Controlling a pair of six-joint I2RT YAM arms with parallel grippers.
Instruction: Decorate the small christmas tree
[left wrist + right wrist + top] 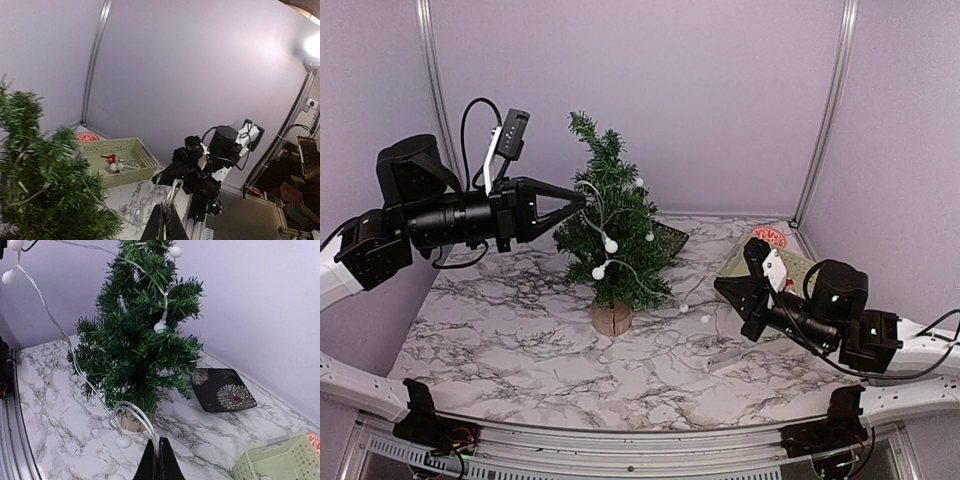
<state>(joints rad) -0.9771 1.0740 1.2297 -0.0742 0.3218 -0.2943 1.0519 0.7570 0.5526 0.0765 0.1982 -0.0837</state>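
Lights are partly on: the light string (610, 243) loops over the upper tree (610, 230), and its tail trails across the table (500, 340) toward my right fingers (150, 466). Those are pressed together, seemingly nipping a loop, with the tree straight ahead. My left fingers (156, 227) pinch the wire beside the treetop. The lower branches are bare. The plate (222, 390) sits beyond the tree and the basket (120, 145) beside my right fingers. There's open table beneath the left.

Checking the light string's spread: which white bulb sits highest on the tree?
The bulb on the right side of the small christmas tree, near its top; the others hang lower or lie on the table.
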